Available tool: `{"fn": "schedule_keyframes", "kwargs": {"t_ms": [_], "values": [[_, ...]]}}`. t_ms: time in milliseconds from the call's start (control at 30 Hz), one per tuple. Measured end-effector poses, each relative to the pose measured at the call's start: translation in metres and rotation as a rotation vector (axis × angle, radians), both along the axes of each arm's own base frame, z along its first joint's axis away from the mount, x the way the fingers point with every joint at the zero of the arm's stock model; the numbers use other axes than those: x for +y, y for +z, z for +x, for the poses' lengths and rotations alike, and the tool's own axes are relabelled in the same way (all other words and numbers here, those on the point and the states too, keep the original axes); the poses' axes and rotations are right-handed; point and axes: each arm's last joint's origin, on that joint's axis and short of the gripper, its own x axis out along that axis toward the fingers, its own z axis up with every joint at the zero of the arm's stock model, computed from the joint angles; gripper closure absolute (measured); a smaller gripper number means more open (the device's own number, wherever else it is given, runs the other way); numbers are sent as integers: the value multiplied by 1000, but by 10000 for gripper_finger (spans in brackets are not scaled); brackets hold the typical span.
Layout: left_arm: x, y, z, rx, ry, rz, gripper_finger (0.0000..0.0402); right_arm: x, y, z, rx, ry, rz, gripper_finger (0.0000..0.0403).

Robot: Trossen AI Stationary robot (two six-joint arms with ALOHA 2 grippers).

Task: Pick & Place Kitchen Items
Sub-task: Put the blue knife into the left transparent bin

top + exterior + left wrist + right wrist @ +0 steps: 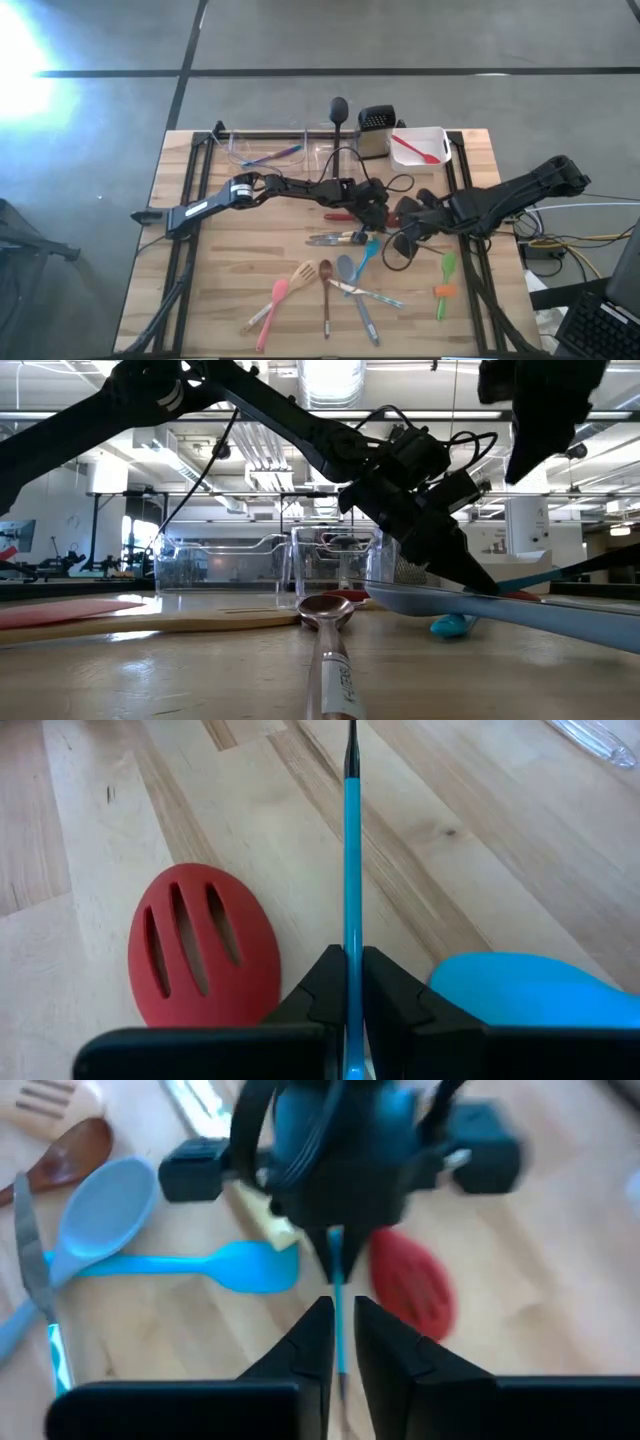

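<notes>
My left gripper [378,212] reaches to the table's middle and is shut on a thin blue utensil [351,870], seen edge-on with a dark tip. My right gripper [341,1308] hovers close by on the right [400,238]. It is slightly open, a finger on either side of that utensil's free end [340,1345]; I cannot tell whether they touch it. A red slotted spatula head [205,945] and a blue spoon [230,1267] lie flat on the wood under both grippers. More utensils lie toward the near edge: a pink spatula [272,305], a wooden spoon [326,290] and a green-orange tool [443,285]. My left gripper pinches the thin blue utensil between its two fingers [325,985], on its flat sides [351,935]. The fingers slant down from the table's left. The utensil sticks out ahead of them [545,574], on edge, above the red spatula and the table.
At the far edge stand a clear tub [265,150], a steel grater [375,130], a black ladle [339,110] and a white tub [420,147] with a red tool in it. A grey-blue spoon [100,1205] and knives lie near the front.
</notes>
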Motion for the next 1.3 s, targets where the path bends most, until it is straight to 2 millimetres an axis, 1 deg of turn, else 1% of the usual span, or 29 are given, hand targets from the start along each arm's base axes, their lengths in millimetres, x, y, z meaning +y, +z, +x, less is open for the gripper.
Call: {"fn": "schedule_keyframes", "kwargs": {"t_ms": [67,167,233,400,533,700,733,833,933,1033,1167,1233,1300], "values": [[0,1,0,0,0,0,381,1,12,-3,0,-17,-47,351],[0,8,-2,-1,1,1,381,6,31,-6,-25,-23,-115,346],[0,19,-1,-19,4,6,381,8,42,-10,-52,-47,-165,349],[2,57,2,-83,10,32,381,13,66,-21,-150,-145,-301,362],[4,78,-1,-22,74,129,381,16,75,-31,-200,-196,-365,368],[7,110,-16,104,179,258,381,15,75,-38,-185,-227,-385,369],[9,116,-21,134,198,275,381,14,75,-39,-178,-231,-389,369],[15,122,-36,243,263,337,381,13,73,-40,-164,-238,-397,369],[25,132,-54,325,336,346,381,13,73,-42,-151,-235,-407,369],[31,154,-73,318,388,330,381,12,73,-43,-151,-235,-406,369],[31,182,-103,273,428,319,381,9,71,-48,-150,-244,-406,369],[30,196,-121,241,455,317,381,7,68,-52,-145,-257,-405,369],[32,211,-145,193,515,331,381,5,63,-55,-150,-275,-398,369]]}}
